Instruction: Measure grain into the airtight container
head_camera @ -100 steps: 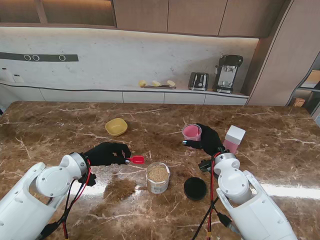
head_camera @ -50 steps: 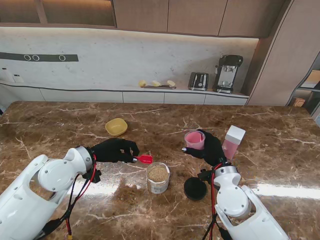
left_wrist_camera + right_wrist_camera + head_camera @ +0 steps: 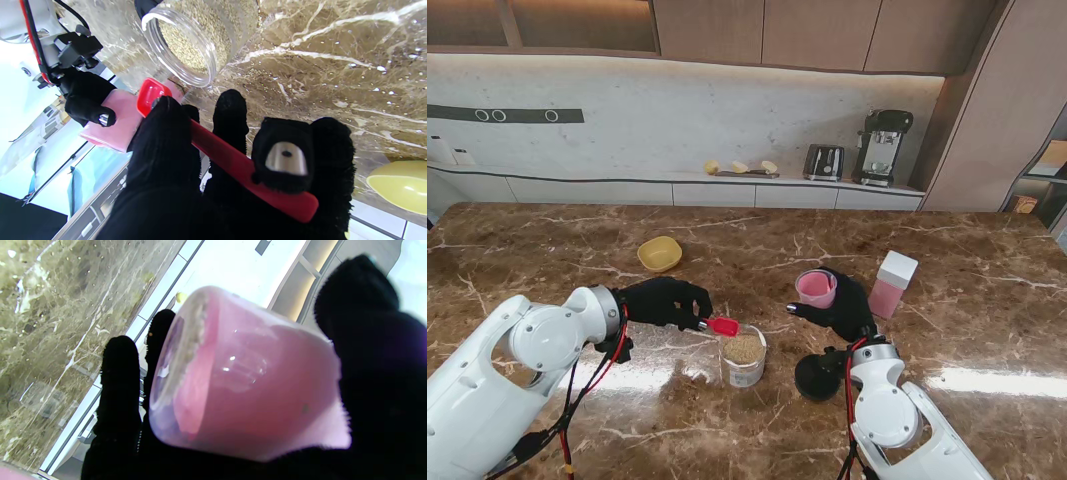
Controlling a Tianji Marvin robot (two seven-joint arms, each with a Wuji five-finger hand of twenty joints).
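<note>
1. Nearest to us, the black lid [image 3: 816, 377] lies flat on the marble table [image 3: 547, 245], just beside our right forearm.
2. Left of it stands the clear jar [image 3: 743, 357], upright and open, with grain [image 3: 743, 348] reaching nearly to its rim; the left wrist view shows the same grain [image 3: 190, 40] through the glass wall.
3. Our left hand [image 3: 659, 300] is closed around the handle of the red scoop [image 3: 723, 326], thumb and fingers pressed on it; the bowl of the scoop sits at the jar's rim on its left side, and we cannot tell whether it touches.
4. From the left wrist, the scoop [image 3: 213, 146] runs out between our black fingers [image 3: 230, 116], its bowl just beside the jar mouth and looking bare inside.
5. Our right hand [image 3: 845, 306] is wrapped around the pink cup [image 3: 815, 288], held off the table and upright, its mouth facing up.
6. The right wrist view shows that cup [image 3: 247, 383] upright in our grasp, with a pale crust along its bottom.
7. Farther right stands the pink airtight container [image 3: 890, 285] with its white lid on.
8. Farthest, to the left, rests the yellow bowl [image 3: 659, 253].
</note>
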